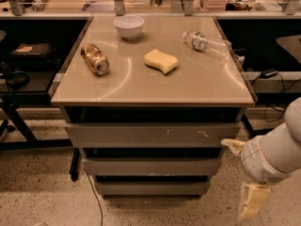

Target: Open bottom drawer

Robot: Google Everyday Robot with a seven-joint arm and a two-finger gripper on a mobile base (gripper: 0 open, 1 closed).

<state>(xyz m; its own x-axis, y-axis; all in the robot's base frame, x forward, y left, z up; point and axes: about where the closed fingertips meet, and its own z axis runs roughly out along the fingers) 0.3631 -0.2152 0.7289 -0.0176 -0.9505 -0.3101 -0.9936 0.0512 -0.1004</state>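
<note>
The bottom drawer (151,188) is the lowest and narrowest of three grey handleless fronts under the tan table top; it is shut, flush with the cabinet. Above it are the mid-width plain drawer (151,166) and the widest drawer (150,134) with white scratch marks, both shut. My gripper (235,179) hangs at the lower right, beside the cabinet's right side and level with the lower drawers. It touches nothing. Its cream fingers (252,200) stand apart and hold nothing.
On the table top (207,86) lie a crushed can (94,59), a white bowl (129,26), a yellow sponge (161,61) and a plastic bottle (206,42). Dark shelving stands at the left and cables at the right. Speckled floor lies in front of the cabinet.
</note>
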